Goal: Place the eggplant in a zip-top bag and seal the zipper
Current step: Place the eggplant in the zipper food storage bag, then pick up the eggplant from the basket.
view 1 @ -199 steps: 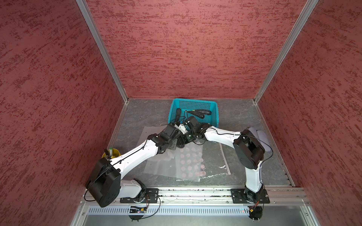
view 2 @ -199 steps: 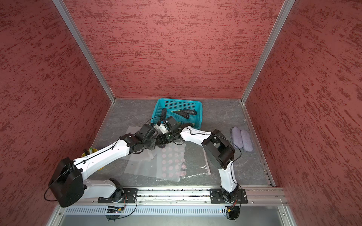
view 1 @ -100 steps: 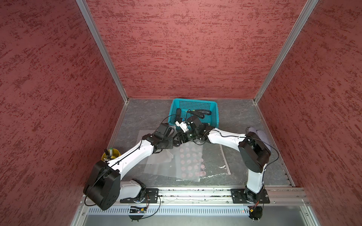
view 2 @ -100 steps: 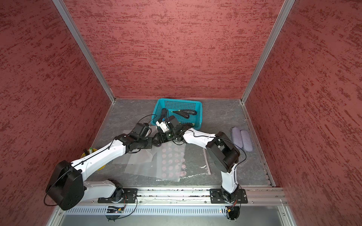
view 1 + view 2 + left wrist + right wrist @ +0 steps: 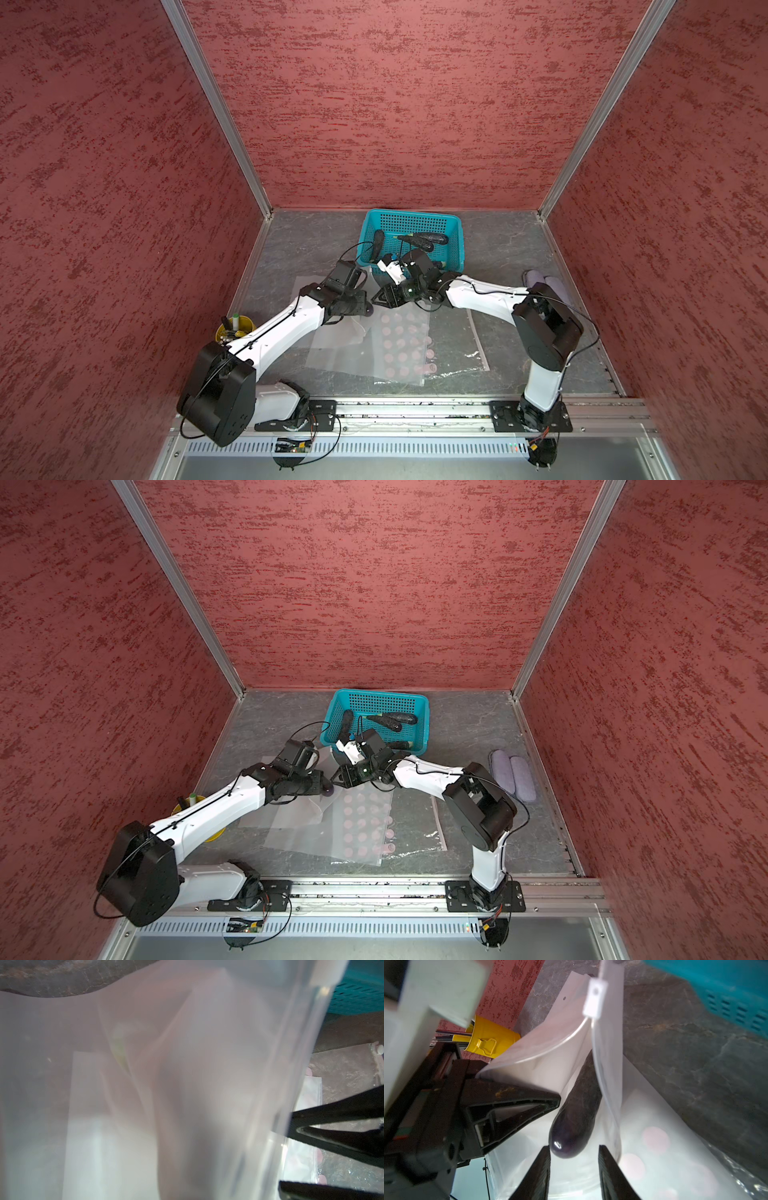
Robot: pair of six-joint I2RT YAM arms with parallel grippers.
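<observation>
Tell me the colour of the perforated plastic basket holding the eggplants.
Teal. The perforated plastic basket shows best in a top view.

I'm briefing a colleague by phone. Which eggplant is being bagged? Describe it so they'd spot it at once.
Find the teal basket at the back of the table; just in front of it a clear zip-top bag is held up. The eggplant you want is the dark purple one just inside that bag's open mouth, while the other eggplants lie in the basket.
</observation>
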